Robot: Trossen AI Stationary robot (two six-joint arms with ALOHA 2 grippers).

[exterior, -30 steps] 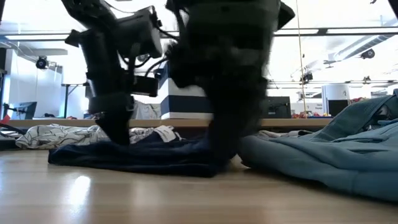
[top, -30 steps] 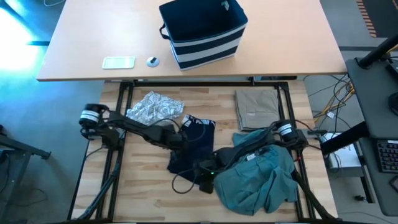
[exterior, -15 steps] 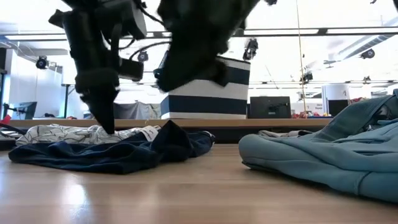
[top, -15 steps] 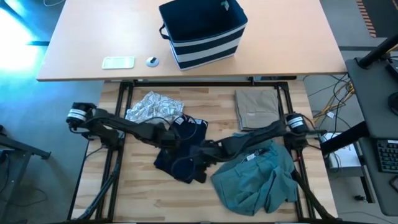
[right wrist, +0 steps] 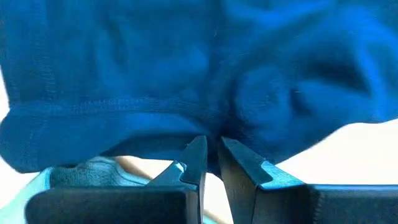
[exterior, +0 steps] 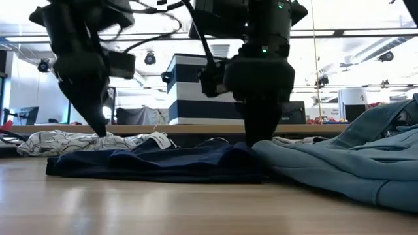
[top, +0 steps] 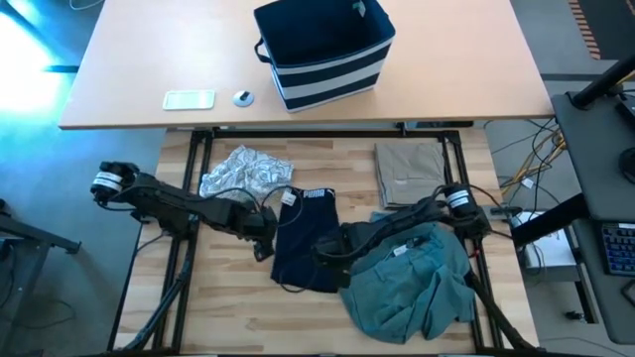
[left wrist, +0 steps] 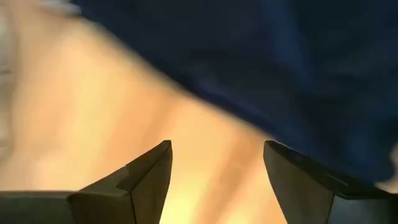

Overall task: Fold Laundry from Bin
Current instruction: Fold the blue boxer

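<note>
Dark navy garment (top: 306,241) spread flat on bench (top: 228,307), between grey-white patterned garment (top: 243,171) and teal garment (top: 412,293). Right claw (top: 325,254) pinched shut on navy garment's edge. Left claw (top: 264,241) part open, nothing held, just beside navy garment. Bin (top: 325,50) on far bench.

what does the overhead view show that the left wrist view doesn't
Only the high view shows the striped bin on the far table, the folded tan garment, the grey-white patterned one, the teal one and the right gripper, shut on the navy garment. Only the left wrist view shows the left gripper open over bare wood. Both show the navy garment.
</note>
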